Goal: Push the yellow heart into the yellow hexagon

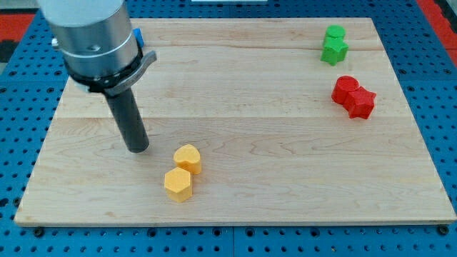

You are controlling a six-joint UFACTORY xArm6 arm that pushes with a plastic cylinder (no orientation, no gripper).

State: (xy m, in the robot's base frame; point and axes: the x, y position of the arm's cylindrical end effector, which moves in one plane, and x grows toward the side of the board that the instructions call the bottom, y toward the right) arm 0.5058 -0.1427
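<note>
In the camera view, my tip [138,149] rests on the desk [285,178], just to the view's left of the yellow pair and slightly above it. There are no jaws on this rig, only the rod. The yellow heart [188,158] sits touching the yellow hexagon [178,184], which lies just below it. Green blocks [333,45] and red blocks [353,96] stand well apart at the view's right. Judging by this, little remains; any further push should be short and gentle, from above the heart downward.
</note>
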